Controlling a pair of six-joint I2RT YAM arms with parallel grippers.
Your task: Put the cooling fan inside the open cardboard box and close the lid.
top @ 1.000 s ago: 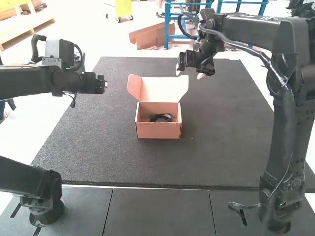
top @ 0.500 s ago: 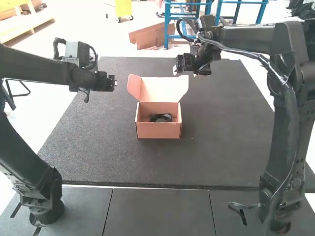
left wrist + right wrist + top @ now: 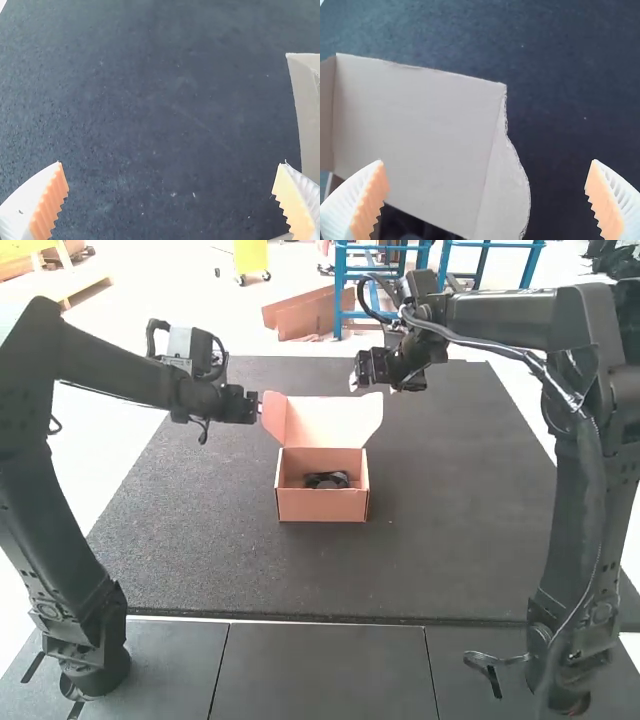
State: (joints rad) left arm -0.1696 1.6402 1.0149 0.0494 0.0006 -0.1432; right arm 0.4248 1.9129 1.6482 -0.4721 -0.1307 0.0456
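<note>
Cardboard box [image 3: 322, 495] at the middle of the black mat [image 3: 460, 530] covering the tabletop, its lid [image 3: 325, 422] raised upright from the far wall with side flaps spread. The cooling fan [image 3: 325, 480] lies inside the box, on its floor. My left jaws, spread wide and empty, hover just beside the lid's left flap; their orange pads [image 3: 47, 202] frame bare mat. My right jaws, equally wide and empty, hang above the lid's right corner, toward the tabletop's far edge.
</note>
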